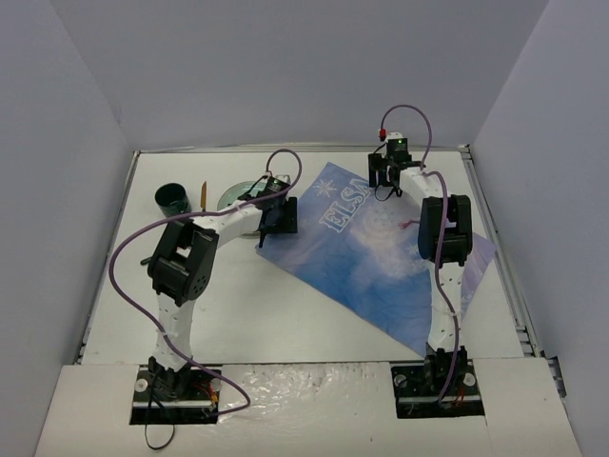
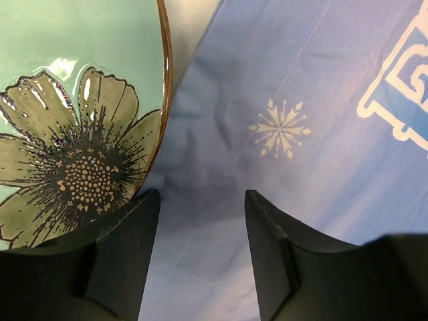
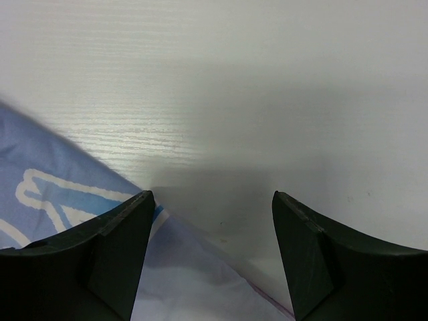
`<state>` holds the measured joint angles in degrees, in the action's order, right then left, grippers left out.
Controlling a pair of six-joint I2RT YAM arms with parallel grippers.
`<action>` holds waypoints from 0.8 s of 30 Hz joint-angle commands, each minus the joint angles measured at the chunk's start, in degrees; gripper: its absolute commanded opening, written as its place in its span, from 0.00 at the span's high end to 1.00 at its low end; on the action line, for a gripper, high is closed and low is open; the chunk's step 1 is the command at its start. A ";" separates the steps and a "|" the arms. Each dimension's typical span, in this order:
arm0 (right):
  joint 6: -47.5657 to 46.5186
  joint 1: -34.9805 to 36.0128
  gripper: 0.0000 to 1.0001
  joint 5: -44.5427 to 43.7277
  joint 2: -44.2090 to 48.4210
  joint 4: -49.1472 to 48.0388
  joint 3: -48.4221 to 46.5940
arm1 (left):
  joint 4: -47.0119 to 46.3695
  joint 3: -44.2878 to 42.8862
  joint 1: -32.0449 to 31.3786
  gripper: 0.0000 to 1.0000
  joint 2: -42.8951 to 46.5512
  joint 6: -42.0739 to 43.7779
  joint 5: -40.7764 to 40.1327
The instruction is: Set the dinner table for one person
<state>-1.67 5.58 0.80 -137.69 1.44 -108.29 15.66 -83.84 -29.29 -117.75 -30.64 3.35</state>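
Here the left gripper (image 2: 200, 200) hangs over the left edge of the blue placemat (image 2: 314, 80), jaws apart and holding nothing — the flowered green plate (image 2: 73, 87) lies just beside, its rim at the cloth's edge. The right gripper (image 3: 210, 200) is likewise spread and empty above the placemat's far corner. The white dinner table (image 1: 285, 324) lies beneath everything, the placemat skewed across its right half, a dark green cup (image 1: 172, 198) at far left

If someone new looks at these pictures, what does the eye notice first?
The blue Elsa placemat lies askew on the white table. A teal plate with a big dark flower sits at its left edge, by the open left gripper. A dark green cup stands at the far left.
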 commanded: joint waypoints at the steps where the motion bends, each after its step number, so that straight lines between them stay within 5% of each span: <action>1: 0.09 -0.48 0.32 0.70 2.20 0.94 -3.97 | 5.79 0.18 1.85 0.46 -1.08 0.31 -0.22; 9: 3.48 -0.49 0.29 -0.19 13.27 1.82 -4.63 | 10.40 -6.79 -1.49 0.39 5.36 1.68 4.12; 11: 7.22 -0.49 0.20 -0.62 17.02 2.76 -1.99 | 11.13 -7.90 -2.17 0.36 7.07 1.72 4.38; 14: 13.60 -1.13 0.04 -3.12 23.07 2.90 6.30 | 10.62 -8.27 -3.52 0.34 8.10 1.56 4.68; 24: 31.52 -8.32 0.00 -6.64 42.83 6.71 39.64 | 4.36 -6.87 -5.18 0.17 3.56 1.88 3.92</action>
<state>21.77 0.24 -2.68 -100.49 4.27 -78.58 24.19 -90.17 -34.49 -114.23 -29.22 8.07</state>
